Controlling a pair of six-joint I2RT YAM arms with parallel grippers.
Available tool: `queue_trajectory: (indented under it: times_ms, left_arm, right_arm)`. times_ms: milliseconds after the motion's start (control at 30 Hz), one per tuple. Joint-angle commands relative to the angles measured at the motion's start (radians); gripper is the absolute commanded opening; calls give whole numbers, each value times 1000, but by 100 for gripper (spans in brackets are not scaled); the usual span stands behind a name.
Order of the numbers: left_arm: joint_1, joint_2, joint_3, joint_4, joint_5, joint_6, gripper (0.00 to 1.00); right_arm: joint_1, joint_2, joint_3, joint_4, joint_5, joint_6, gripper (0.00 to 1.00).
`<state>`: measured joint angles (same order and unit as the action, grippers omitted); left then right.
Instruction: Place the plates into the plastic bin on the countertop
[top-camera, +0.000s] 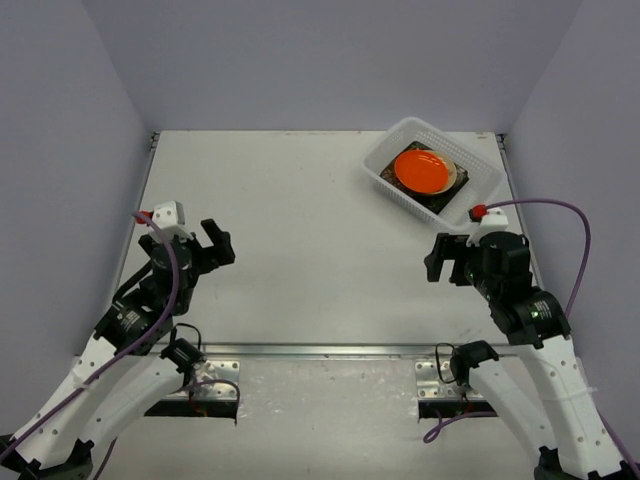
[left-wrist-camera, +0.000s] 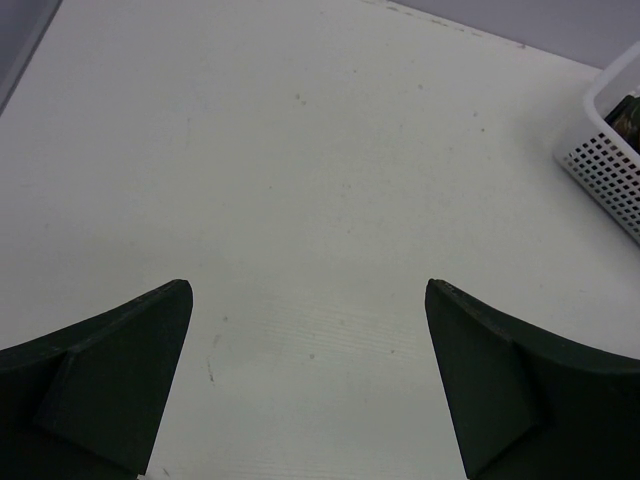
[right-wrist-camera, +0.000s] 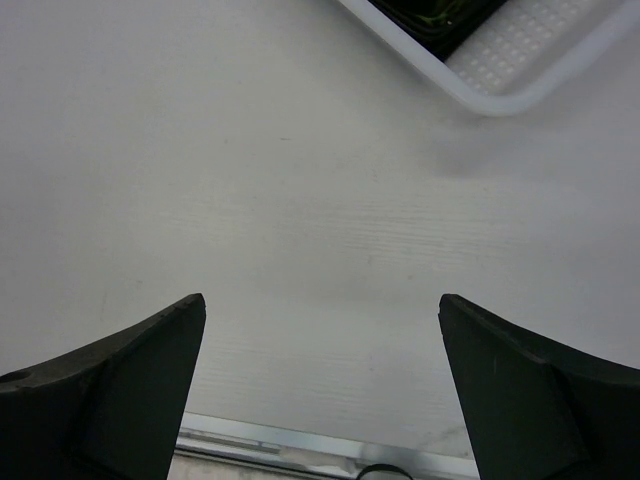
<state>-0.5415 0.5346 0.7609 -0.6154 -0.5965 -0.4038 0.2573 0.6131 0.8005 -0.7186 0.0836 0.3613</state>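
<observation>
As the plates lie stacked in the plastic bin, upper right of the worktop, orange one topmost, left end effector and right end effector hover lower left and lower right, jaws apart, nothing held; task judged complete.

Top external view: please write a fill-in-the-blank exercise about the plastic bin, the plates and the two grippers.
1. The topmost plate in the plastic bin is ____ in colour.
2. The bin stands nearer to the ____ side of the robot.
3. The left gripper and the right gripper are both ____ and hold nothing.
Missing words: orange; right; open.
</observation>
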Motion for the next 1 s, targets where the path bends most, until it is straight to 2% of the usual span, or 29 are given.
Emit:
queue_trajectory:
  times_ms: [0,133,300,967]
  left_arm:
    - [12,12,-15,27,-62,-3,100]
    - [13,-25,-77,71,-62,10,100]
    - [14,-46,-94,79,-66,4,100]
    - [13,-43,-101,69,-92,-27,100]
  right_arm:
    - [-1,-80,-52,-36,184,-71,99]
    - [-1,-143,-103,22,159,-80,99]
    - [-1,-147,-115,21,158,-79,99]
    - [-1,-177,-150,41,193,-109,99]
